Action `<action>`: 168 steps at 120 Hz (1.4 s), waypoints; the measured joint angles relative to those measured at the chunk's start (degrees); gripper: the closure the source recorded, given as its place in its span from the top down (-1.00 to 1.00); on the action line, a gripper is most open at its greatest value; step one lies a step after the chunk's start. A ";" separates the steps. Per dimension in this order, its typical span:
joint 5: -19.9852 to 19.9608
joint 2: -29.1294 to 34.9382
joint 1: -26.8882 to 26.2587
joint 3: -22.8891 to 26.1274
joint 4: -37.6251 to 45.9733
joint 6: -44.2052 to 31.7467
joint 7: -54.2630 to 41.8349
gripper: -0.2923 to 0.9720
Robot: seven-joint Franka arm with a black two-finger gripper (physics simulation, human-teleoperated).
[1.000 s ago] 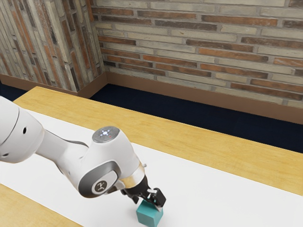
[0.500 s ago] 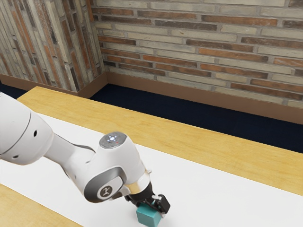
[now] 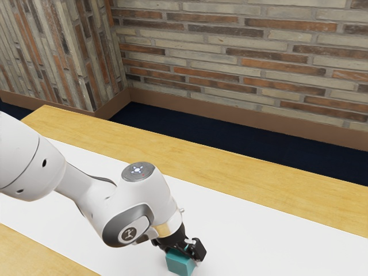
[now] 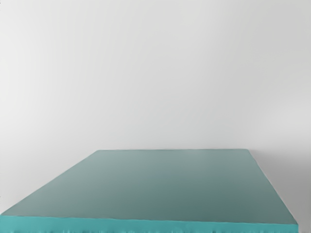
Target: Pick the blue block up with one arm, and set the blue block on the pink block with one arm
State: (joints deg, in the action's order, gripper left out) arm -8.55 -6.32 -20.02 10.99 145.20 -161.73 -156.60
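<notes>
A teal-blue block (image 3: 179,267) rests on the white mat (image 3: 264,230) at the lower edge of the exterior view. My black gripper (image 3: 185,253) has come down onto the block from above and covers its top, with the white arm reaching in from the exterior view's left. In the wrist view the block's flat top face (image 4: 160,187) lies large and close, just under the hand, with bare white mat (image 4: 155,73) beyond it.
The white mat runs along a wooden table (image 3: 230,167). Past the table's far edge lies a dark floor (image 3: 241,135), then brick walls (image 3: 241,57). Open mat stretches toward the exterior view's right.
My hand has dropped lower and shifted slightly toward the exterior view's right, closing down over the block. The block has stayed where it was.
</notes>
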 joint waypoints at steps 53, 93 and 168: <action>-0.03 -0.15 -0.03 0.01 0.01 -0.32 0.42 0.13; 0.76 0.85 0.04 -0.42 -0.03 0.28 0.17 -0.02; 8.84 13.61 0.09 -13.50 -0.18 9.76 -1.08 -0.10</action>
State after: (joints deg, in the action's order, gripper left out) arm 0.29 7.29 -19.94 -2.51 145.02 -151.97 -157.68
